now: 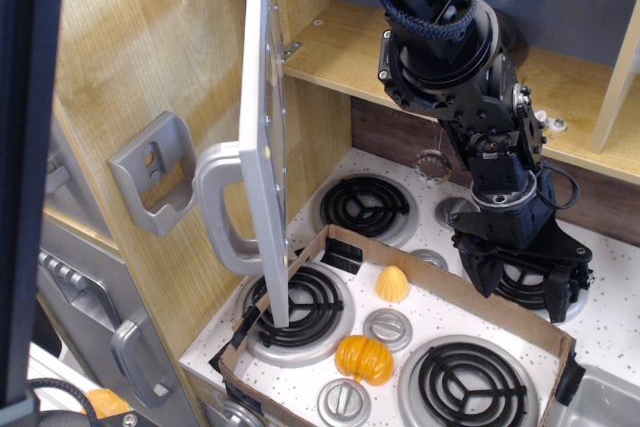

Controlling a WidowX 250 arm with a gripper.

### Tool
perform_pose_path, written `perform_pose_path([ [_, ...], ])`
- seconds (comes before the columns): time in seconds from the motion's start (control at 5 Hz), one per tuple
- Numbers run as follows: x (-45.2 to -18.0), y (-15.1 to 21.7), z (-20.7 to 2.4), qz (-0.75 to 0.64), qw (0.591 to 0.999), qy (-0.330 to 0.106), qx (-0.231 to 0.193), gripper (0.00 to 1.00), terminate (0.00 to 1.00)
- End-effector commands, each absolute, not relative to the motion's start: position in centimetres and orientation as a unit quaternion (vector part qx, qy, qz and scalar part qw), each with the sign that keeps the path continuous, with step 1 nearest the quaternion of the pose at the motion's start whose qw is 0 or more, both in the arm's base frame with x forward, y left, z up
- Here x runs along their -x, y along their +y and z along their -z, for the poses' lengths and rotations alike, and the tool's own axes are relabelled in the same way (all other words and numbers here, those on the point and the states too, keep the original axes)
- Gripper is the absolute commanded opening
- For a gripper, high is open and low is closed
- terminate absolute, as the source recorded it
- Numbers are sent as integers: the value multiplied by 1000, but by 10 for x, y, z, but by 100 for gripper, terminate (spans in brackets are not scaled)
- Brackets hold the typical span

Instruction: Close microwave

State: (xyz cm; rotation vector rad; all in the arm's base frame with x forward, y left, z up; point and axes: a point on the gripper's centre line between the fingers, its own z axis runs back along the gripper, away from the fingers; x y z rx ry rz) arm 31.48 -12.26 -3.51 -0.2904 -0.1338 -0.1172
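Note:
The microwave's silver-grey door (pixel 265 137) stands swung open, seen edge-on, with its chunky grey handle (pixel 215 209) pointing left. Behind it the wooden microwave cavity (pixel 340 47) is open and holds an object mostly hidden behind my arm. My black gripper (pixel 522 297) hangs over the stove top to the right of the door, well apart from it and lower than the cavity shelf. Its fingers (pixel 484 275) are spread, with nothing between them.
A cardboard tray (pixel 440 282) lies on the stove top and holds an orange pumpkin (pixel 363 358) and a yellow piece (pixel 392 284). Black burners (pixel 362 202) and round knobs (pixel 386 327) lie around it. A grey wall bracket (pixel 155 179) and plain grey doors (pixel 130 347) are at the left.

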Motion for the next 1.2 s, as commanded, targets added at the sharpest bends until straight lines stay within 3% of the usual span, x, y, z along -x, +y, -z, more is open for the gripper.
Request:
perform_pose_path([
  [0.0,-315,-123,35,58,986,-67,144,100,0],
  [0.2,-319,-106,31,66,990,-87,90,100,0],
  [0.4,-323,-93,17,78,989,-110,62,100,0],
  [1.0,-317,-41,-96,134,985,-87,-66,100,0],
])
